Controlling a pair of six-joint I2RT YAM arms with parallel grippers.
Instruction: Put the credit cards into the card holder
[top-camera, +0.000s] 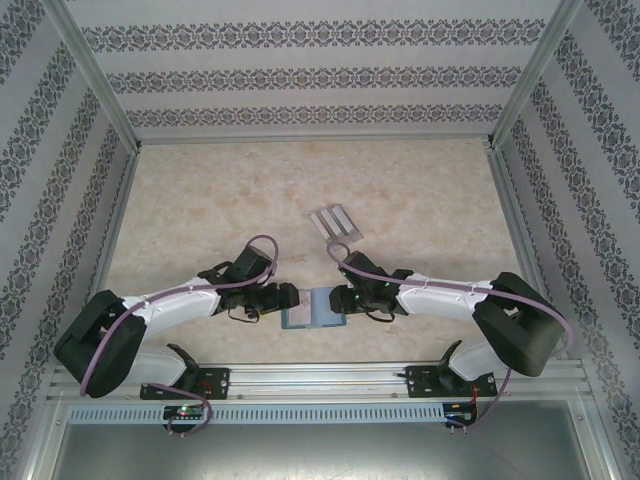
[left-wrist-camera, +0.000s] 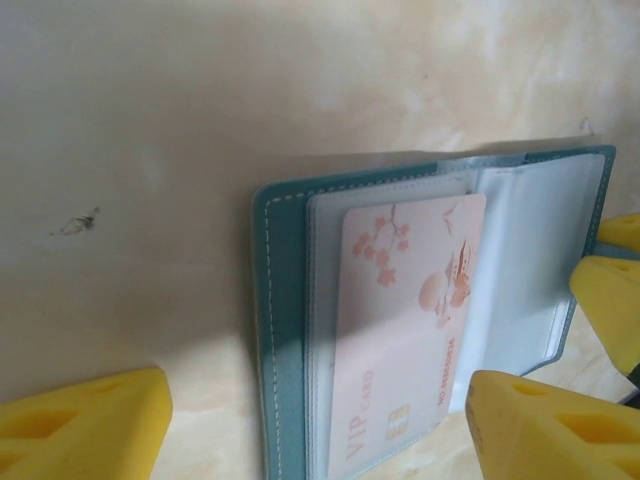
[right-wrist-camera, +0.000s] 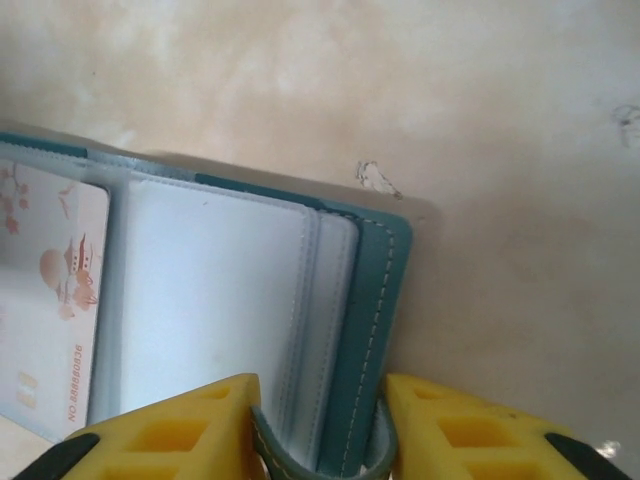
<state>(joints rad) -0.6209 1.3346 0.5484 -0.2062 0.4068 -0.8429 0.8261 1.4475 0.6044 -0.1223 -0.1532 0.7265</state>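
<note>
The teal card holder (top-camera: 313, 308) lies open on the table between my two grippers. A pink VIP credit card (left-wrist-camera: 410, 320) sits in a clear sleeve of the card holder (left-wrist-camera: 285, 330); the same card (right-wrist-camera: 50, 300) shows in the right wrist view. A grey slotted rack stands farther back. My left gripper (top-camera: 285, 298) stands open, its yellow fingers (left-wrist-camera: 85, 430) wide on either side of the holder's left half. My right gripper (right-wrist-camera: 320, 430) is shut on the right flap of the card holder (right-wrist-camera: 375, 300) and its snap tab.
The marble-patterned table (top-camera: 200, 200) is walled in by a metal frame with patterned panels (top-camera: 40, 150). A metal rail (top-camera: 320, 378) runs along the near edge by the arm bases. A small dark mark (left-wrist-camera: 78, 222) lies left of the holder.
</note>
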